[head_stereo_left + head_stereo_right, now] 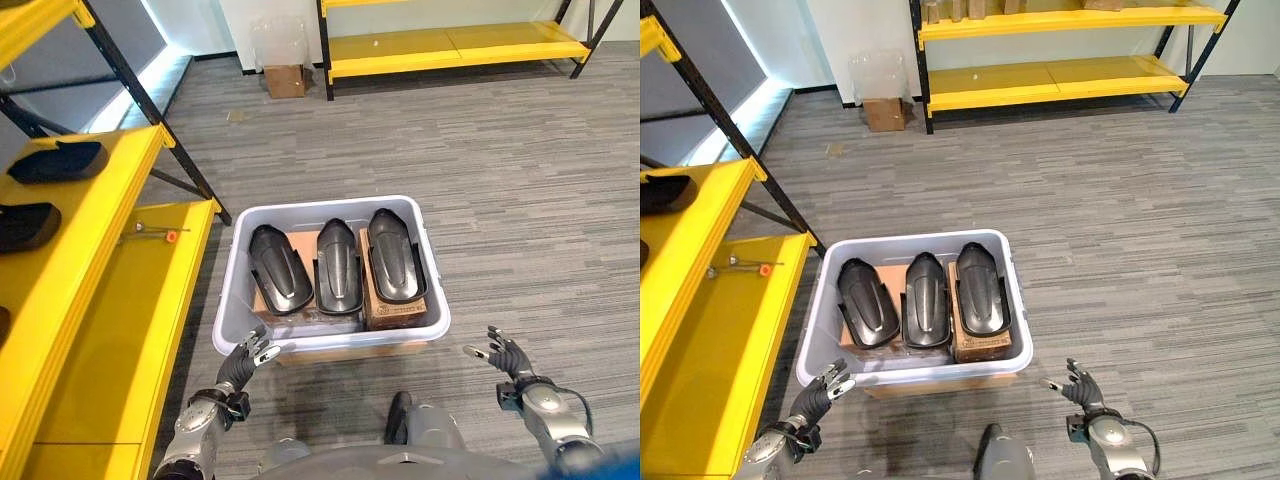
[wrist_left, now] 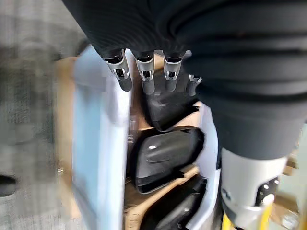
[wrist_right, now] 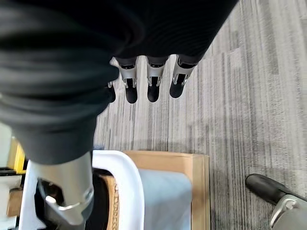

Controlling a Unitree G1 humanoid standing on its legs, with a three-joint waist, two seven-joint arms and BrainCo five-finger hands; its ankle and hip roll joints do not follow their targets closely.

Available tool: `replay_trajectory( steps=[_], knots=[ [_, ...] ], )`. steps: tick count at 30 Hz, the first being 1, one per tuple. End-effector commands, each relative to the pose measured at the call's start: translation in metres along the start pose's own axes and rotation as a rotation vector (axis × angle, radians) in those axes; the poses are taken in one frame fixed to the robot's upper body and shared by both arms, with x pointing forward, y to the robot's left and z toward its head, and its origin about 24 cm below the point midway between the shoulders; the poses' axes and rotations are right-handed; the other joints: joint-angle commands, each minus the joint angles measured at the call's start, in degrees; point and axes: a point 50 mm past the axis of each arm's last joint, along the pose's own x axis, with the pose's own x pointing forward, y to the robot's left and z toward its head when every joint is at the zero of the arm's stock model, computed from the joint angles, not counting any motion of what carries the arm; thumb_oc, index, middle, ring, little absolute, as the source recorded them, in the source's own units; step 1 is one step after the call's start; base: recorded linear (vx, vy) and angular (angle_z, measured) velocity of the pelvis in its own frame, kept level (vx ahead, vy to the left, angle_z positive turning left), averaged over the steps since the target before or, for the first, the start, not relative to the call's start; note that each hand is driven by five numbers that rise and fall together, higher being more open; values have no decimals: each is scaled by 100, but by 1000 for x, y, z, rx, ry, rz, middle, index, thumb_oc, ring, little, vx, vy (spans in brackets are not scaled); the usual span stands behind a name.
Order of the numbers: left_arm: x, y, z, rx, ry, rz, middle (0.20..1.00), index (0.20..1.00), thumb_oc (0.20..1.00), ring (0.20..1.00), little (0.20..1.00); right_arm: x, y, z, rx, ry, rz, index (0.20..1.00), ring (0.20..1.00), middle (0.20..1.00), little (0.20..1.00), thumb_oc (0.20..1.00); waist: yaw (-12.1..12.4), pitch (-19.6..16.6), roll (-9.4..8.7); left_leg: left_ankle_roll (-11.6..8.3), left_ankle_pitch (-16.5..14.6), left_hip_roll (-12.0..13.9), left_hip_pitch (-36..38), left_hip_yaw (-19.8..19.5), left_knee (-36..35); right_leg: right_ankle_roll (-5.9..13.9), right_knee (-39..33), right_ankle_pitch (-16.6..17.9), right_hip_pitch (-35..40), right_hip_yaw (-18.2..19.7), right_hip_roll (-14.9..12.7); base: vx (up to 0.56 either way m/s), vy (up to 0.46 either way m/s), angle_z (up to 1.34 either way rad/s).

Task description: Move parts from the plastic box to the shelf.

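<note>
Nearest, low at the left: left hand (image 1: 243,362), fingers loosely spread and holding nothing, fingertips right at the near left corner of the plastic box (image 1: 430,290). Whether touching the rim, impossible to tell. Low at the right: right hand (image 1: 505,353), likewise relaxed and empty, above grey carpet floor (image 1: 520,200), well apart from the box's right wall.

Next, the plastic box itself: pale grey, resting on a flat brown cardboard box (image 3: 177,167) on the floor. Inside, three black parts side by side, lengthwise: left part (image 1: 279,268), middle part (image 1: 337,266), right part (image 1: 393,254), the right one lying on a brown carton (image 1: 390,312).

At the left, a yellow shelf (image 1: 130,300) with black uprights; on its lower level a small tool with an orange tip (image 1: 152,232); on its upper level three more black parts (image 1: 58,160).

Farthest: a second yellow rack (image 1: 450,45) along the back wall, and a small cardboard carton (image 1: 285,80) on the floor beside it.
</note>
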Motion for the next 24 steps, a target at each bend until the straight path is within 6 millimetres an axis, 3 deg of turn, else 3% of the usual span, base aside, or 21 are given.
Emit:
replay_trajectory(
  steps=[1, 2, 5, 11, 18, 19, 24],
  knots=[
    [5, -4, 19, 65, -64, -68, 1000, 1000, 1000, 1000, 1000, 1, 6, 6, 44, -33, 14, 1000, 1000, 1000, 1000, 1000, -41, 22, -162, 119, 267, -242, -16, -120, 31, 963, -592, 590, 304, 134, -637, 110, 276, -34],
    [4, -3, 17, 84, -43, -84, 1000, 1000, 1000, 1000, 1000, -3, 8, -3, 74, -20, 21, 1000, 1000, 1000, 1000, 1000, -81, 27, -177, 169, 253, -368, 63, -121, -123, 1088, -498, 627, 266, 184, -718, 125, 300, -18],
    [-1, -2, 12, 115, -6, -101, 1000, 1000, 1000, 1000, 1000, -7, 13, -9, 86, -14, 35, 1000, 1000, 1000, 1000, 1000, -104, 40, -210, 267, 223, -464, 76, -98, -196, 1166, -476, 662, 228, 290, -763, 79, 220, 9],
    [-2, -3, 8, 106, 0, -95, 1000, 1000, 1000, 1000, 1000, -4, 24, -1, 59, -56, 70, 1000, 1000, 1000, 1000, 1000, -24, 86, -218, 328, 272, -503, -48, -163, -292, 1162, -482, 605, 167, 383, -718, -9, 76, 11],
    [-3, -6, 5, 93, -1, -99, 1000, 1000, 1000, 1000, 1000, 0, 24, 28, -17, -182, 73, 1000, 1000, 1000, 1000, 1000, 150, 124, -244, 275, 387, -427, -213, -253, -284, 1106, -465, 505, 209, 283, -711, 0, 0, 0],
    [-5, -6, 7, 103, -27, -95, 1000, 1000, 1000, 1000, 1000, 2, 23, 49, -49, -261, 55, 1000, 1000, 1000, 1000, 1000, 229, 138, -260, 250, 421, -389, -256, -287, -255, 1085, -436, 477, 231, 221, -724, 0, 0, 0],
    [-7, -3, 26, 99, -154, -73, 1000, 1000, 1000, 1000, 1000, 3, 16, 80, -56, -379, -9, 1000, 1000, 1000, 1000, 1000, 339, 186, -262, 238, 447, -352, -283, -335, -222, 1056, -329, 414, 232, 136, -735, 20, -21, 9]
  ],
)
